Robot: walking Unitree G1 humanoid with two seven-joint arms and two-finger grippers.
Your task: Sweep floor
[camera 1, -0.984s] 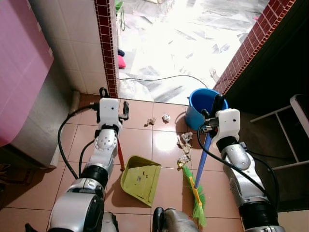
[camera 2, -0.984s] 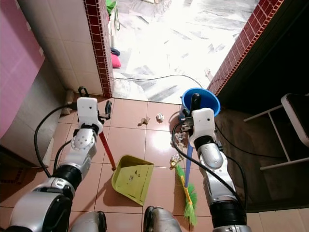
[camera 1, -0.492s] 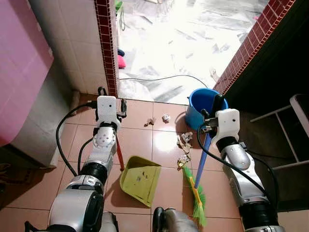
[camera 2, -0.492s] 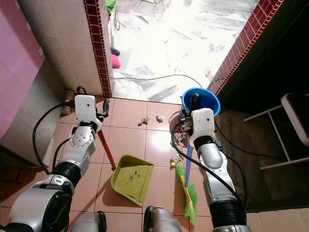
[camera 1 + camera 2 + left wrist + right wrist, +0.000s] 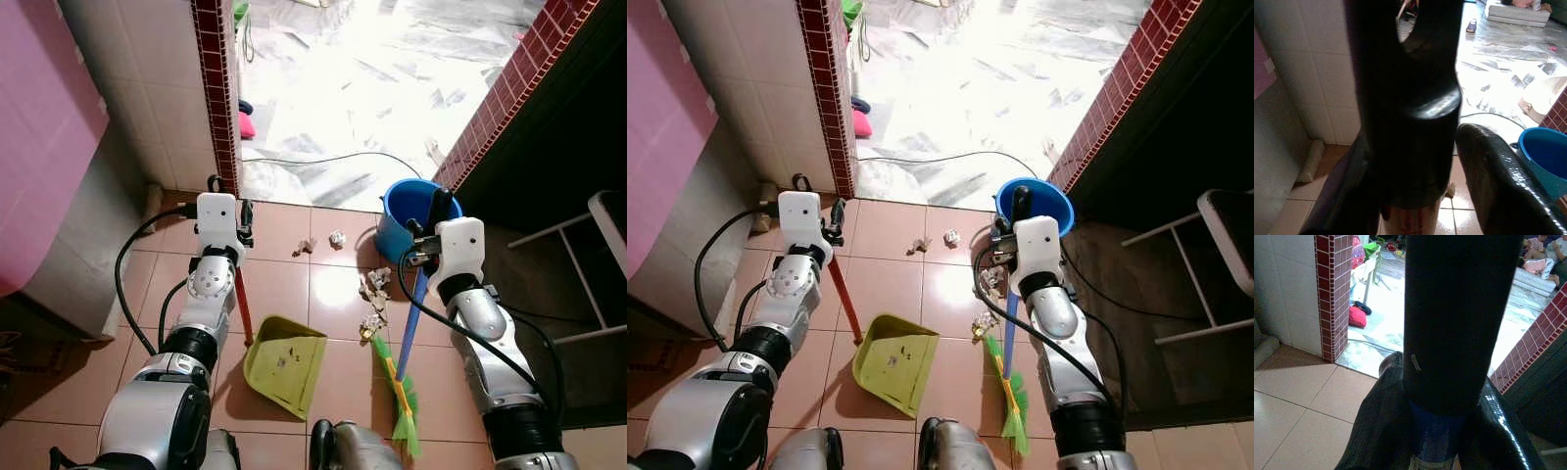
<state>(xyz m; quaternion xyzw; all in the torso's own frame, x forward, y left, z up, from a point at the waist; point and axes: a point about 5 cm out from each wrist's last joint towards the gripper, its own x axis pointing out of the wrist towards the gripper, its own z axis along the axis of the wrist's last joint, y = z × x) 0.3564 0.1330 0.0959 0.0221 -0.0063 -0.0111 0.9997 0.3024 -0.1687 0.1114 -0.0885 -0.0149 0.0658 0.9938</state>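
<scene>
The litter point(image 5: 373, 286), a scatter of crumpled scraps, lies on the terracotta floor tiles point(image 5: 284, 284) between the blue bucket point(image 5: 411, 211) and the green dustpan point(image 5: 285, 362), with two more bits, one point(image 5: 337, 238) and another point(image 5: 305, 247), further out toward the doorway. The broom point(image 5: 402, 387) stands with its green bristles on the floor just behind the main clump, on the robot's side of it, its blue shaft slanting up to the right gripper point(image 5: 1449, 431), whose fingers are clenched around the shaft just below a black grip. Held this way, the head looks placed to drag or push the scraps sideways toward the pan. The dustpan sits flat on the tiles to the left of the litter, its mouth turned roughly toward it, so it can receive what is swept across. Its red handle point(image 5: 241, 304) rises steeply to the left gripper point(image 5: 1415, 215), which is closed around it; the wrist view is dark and crowded, so how firmly it bites is hard to judge. The litter thus lies low and ahead of both grippers, nearer the right one, between the two tools.
</scene>
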